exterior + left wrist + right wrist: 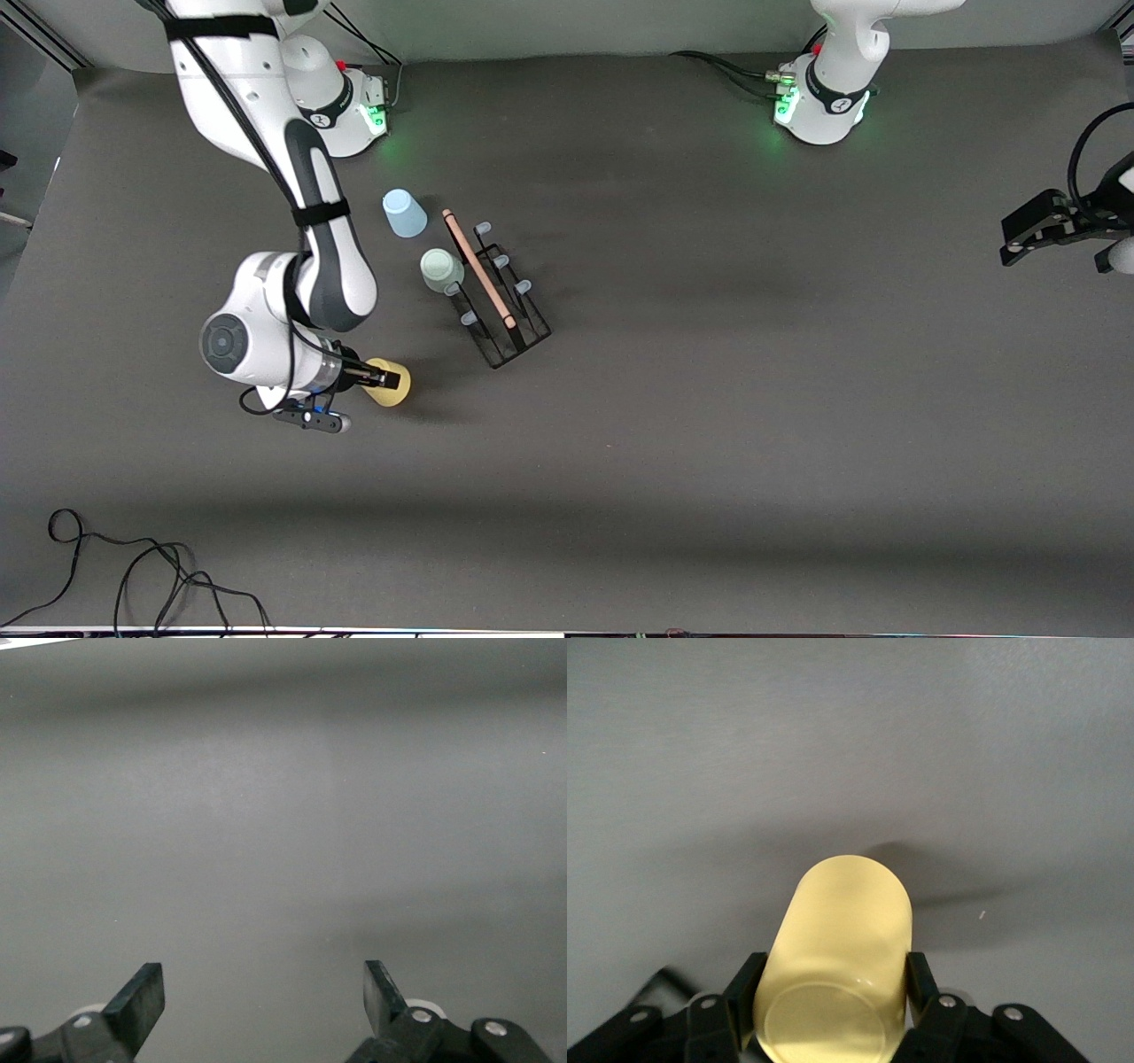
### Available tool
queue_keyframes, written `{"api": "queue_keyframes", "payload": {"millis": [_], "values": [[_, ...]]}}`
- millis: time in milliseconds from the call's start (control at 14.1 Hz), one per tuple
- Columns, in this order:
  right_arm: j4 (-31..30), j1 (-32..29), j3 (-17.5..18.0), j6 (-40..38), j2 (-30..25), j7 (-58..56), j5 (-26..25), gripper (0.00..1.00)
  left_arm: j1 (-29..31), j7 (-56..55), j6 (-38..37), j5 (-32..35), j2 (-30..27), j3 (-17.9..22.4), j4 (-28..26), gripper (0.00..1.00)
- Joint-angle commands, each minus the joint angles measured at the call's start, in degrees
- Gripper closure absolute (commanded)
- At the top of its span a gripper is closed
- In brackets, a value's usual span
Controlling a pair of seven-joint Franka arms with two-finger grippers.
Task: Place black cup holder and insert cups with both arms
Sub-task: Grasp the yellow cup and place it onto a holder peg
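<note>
We have the right claw clamped on the yellow cup, fingers pressed to either side of its body near the closed base, as the right wrist view shows. The cup is held mouth down, up off the worktop toward the right arm's end, nearer the front camera than the black cup holder.

That holder stands upright on the worktop with its wooden rod handle running along the top and all but one of its pale blue prong tips free. The pale green cup sits on one of the rack's prongs, and the light blue cup stands just beside it, closer to the right arm's base. Both rest mouth down.

Out at the worktop's edge by the left arm's end, the left claw waits, jaws spread wide over bare surface, gripping nothing.

So we judge the holder is placed and the cup stage is under way: a grasp is made, one prong is already filled. Next we need to carry the yellow cup to the holder and line it up over a free prong without nudging the light wire rack.
</note>
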Motion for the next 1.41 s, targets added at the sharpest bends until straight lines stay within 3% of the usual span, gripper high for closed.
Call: {"api": "queue_keyframes", "payload": {"millis": [0, 354, 636, 919, 1061, 1273, 1343], "values": [[1.1, 2.4, -0.4, -5.3, -6.6, 7.8, -0.7, 1.00, -0.2, -0.3, 0.0, 0.0, -0.1, -0.1, 0.2, 0.00], [3.0, 10.5, -0.3, -7.4, -9.1, 25.1, -2.4, 1.00, -0.9, -0.4, 0.3, -0.1, 0.2, -0.5, 0.3, 0.00], [2.6, 14.8, -0.4, -7.0, -8.7, 28.7, -2.4, 1.00, -0.8, -0.3, -0.4, -0.1, -0.1, -0.5, 0.5, 0.00], [2.1, 15.4, -0.3, -6.9, -7.8, 28.6, -4.1, 1.00, -0.6, -0.2, -0.9, -0.1, 0.1, -1.1, 0.1, 0.00], [2.1, 15.2, -0.3, -6.9, -7.5, 28.7, -4.1, 0.03, -0.6, -0.3, -0.8, -0.1, 0.1, -1.0, 0.1, 0.00], [2.5, 14.6, -0.7, -7.7, -8.6, 28.3, -4.8, 0.00, -0.6, -0.3, -0.9, -0.1, 0.1, -1.1, 0.1, 0.00], [3.2, 14.7, -2.2, -10.5, -10.2, 27.9, -7.8, 0.00, -0.6, -0.3, -0.8, 0.1, 0.1, -1.0, 0.2, 0.00]]}}
